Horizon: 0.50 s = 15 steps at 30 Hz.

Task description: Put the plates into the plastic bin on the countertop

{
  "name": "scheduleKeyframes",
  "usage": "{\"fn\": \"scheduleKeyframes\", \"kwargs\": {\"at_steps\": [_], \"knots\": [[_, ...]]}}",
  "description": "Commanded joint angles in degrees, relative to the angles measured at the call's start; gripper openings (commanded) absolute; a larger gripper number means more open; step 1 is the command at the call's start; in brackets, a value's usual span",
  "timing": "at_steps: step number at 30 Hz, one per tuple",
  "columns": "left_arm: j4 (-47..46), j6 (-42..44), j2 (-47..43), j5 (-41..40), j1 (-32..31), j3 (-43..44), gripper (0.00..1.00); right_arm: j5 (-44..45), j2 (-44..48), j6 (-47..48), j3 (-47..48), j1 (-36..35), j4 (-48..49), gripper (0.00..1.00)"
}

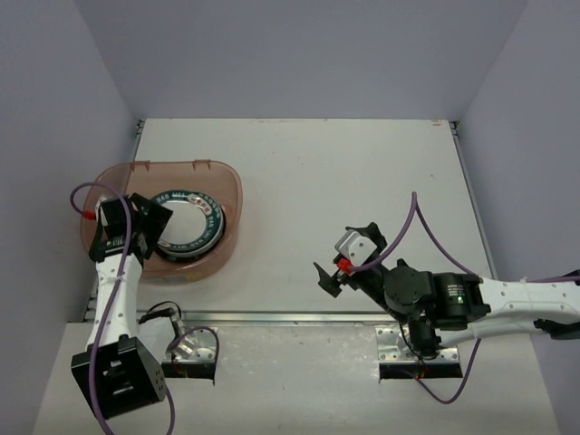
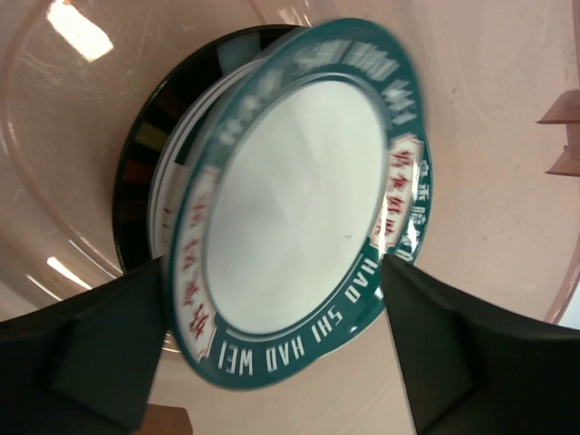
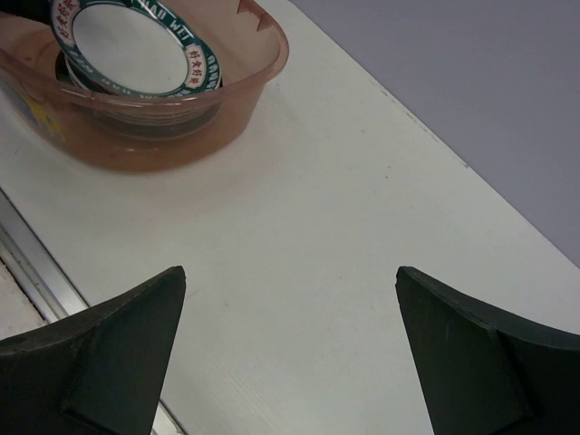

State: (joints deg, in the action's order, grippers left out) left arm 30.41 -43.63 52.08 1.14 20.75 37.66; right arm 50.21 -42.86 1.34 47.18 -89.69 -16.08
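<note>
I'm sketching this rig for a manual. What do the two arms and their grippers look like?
Both the left arm and the right arm have white links with black joints. A purple cable loops along each. The right arm shows a red spot near its wrist. The fingers are dark wedges.

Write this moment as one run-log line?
left gripper: open above teal-rimmed white ceramic plate | plate: askew atop stack in translucent pinkish plastic bin | right gripper: open over white countertop
</note>
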Motion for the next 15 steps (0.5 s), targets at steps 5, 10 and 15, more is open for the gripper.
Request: {"fn": "scheduleKeyframes", "kwargs": {"at_steps": [5,10,15], "knots": [[1.77,5.53,-1.23,1.35,0.15,3.87,1.00,3.11,-10.33,-9.73,5.66,8.40,-6.08,0.99],[6.90,8.56,-4.33,2.32,0.16,6.13,1.00,-14.15,-18.67,-16.62,8.30,22.25,-8.33,0.99],[12.37,12.98,-2.36,0.68,0.16,9.12,1.00,-22.35,-22.53,-20.14,8.73,31.68,-6.85,0.99]]}}
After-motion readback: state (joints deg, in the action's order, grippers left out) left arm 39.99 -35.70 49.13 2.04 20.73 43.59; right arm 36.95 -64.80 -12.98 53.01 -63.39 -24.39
